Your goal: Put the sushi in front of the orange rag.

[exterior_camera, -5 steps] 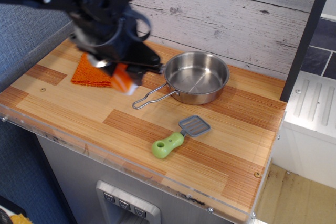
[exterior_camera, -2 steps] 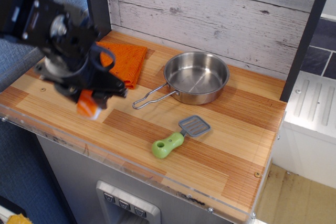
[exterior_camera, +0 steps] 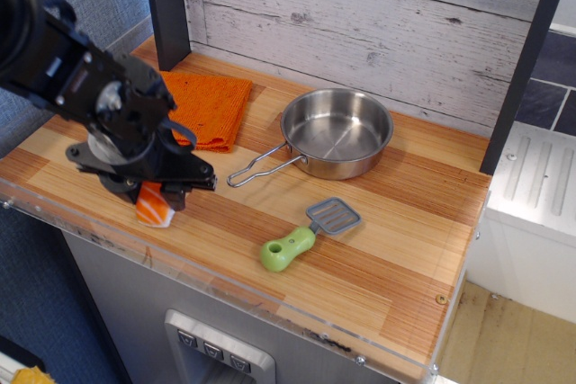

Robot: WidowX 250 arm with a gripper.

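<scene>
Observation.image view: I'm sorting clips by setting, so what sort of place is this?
Probably a toy kitchen counter: a wooden worktop holds a steel pan, a green-handled spatula and an orange rag.

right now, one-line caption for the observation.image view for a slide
Gripper lowers toy salmon nigiri onto the wooden counter before the orange rag.

On my feed I count one sushi [exterior_camera: 154, 207] under my tool [exterior_camera: 151, 193], one orange rag [exterior_camera: 207, 109] just behind it, one steel pan [exterior_camera: 335, 132] off to its right, and one green-handled spatula [exterior_camera: 301, 236], all on one table [exterior_camera: 396, 249].
</scene>
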